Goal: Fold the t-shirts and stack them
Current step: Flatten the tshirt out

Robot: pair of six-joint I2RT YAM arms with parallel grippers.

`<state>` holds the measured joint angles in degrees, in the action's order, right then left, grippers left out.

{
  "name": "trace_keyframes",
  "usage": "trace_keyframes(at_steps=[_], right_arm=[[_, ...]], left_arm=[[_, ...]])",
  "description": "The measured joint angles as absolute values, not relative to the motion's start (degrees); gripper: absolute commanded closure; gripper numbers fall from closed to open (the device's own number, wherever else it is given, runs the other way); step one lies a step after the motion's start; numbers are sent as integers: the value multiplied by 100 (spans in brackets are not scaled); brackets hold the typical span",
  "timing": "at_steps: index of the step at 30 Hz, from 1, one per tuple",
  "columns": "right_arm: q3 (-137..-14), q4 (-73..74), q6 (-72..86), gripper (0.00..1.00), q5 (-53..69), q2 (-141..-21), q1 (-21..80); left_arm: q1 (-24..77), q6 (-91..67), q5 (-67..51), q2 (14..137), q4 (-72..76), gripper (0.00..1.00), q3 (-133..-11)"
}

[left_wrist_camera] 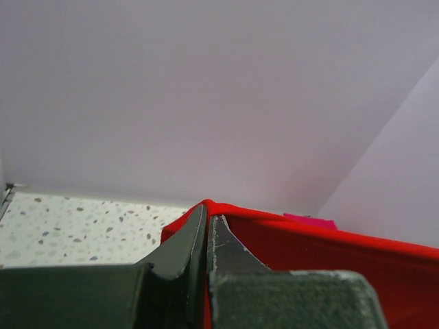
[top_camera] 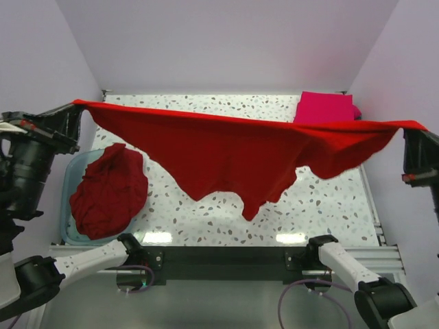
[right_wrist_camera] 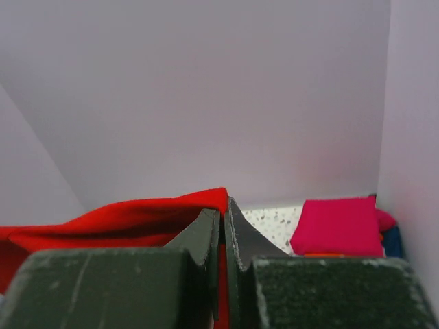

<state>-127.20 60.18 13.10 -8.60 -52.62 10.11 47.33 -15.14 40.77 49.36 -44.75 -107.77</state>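
A bright red t-shirt (top_camera: 240, 154) hangs stretched in the air across the table, its lower part drooping to a point. My left gripper (top_camera: 77, 106) is shut on its left corner. My right gripper (top_camera: 411, 128) is shut on its right corner. In the left wrist view the red t-shirt (left_wrist_camera: 329, 257) runs off to the right from the shut left gripper (left_wrist_camera: 206, 221). In the right wrist view the red t-shirt (right_wrist_camera: 130, 219) runs left from the shut right gripper (right_wrist_camera: 223, 204). A folded magenta t-shirt (top_camera: 326, 107) lies at the back right, on top of a stack (right_wrist_camera: 337, 226).
A teal plastic tub (top_camera: 74, 179) at the left holds a crumpled dark red t-shirt (top_camera: 110, 192). The speckled table (top_camera: 206, 216) has pale walls behind and at both sides. Beneath the magenta shirt an orange edge (right_wrist_camera: 322, 255) and a blue bit (right_wrist_camera: 394, 241) show.
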Motion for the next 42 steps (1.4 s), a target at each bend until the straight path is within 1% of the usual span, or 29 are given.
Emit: trace_keyframes(at_steps=[4,7,9,11,14,19,24,28,33,39,42], right_arm=[[-13410,5935,1227,100,-773,-5236,1011],[-13539,5909,1184,100,-779,-5251,1009],[-13417,5850,1151,100,-799,-5262,1011],[-13056,5719,1129,100,-819,-5275,1009],[-12167,5433,1125,100,-847,-5339,1009],[-10713,5113,1131,100,-843,-5883,1009],[-10169,5118,1129,100,-840,-6541,1009],[-10409,5183,1122,100,-840,-6589,1009],[-11039,5170,1096,100,-832,-6340,1009],[-11513,5288,1061,100,-794,-5802,1009],[-12025,5461,1022,100,-794,-5658,1009]], left_arm=[[4731,-1422,3564,5002,-4458,100,-11343],[4731,-1376,3406,5043,-4449,100,-11336],[4731,-1299,3446,5137,-4421,100,-11216],[4731,-1210,3636,5304,-4394,100,-11021],[4727,-993,4027,5745,-4344,100,-10624],[4700,-617,4427,6639,-4189,100,-10016],[4512,-353,4512,7223,-4139,100,-9843],[4462,-316,4571,7153,-4123,100,-9913],[4462,-314,4482,6619,-4093,100,-9953],[4462,-316,4042,5710,-4080,100,-9961],[4458,-336,3629,5408,-4160,100,-10186]])
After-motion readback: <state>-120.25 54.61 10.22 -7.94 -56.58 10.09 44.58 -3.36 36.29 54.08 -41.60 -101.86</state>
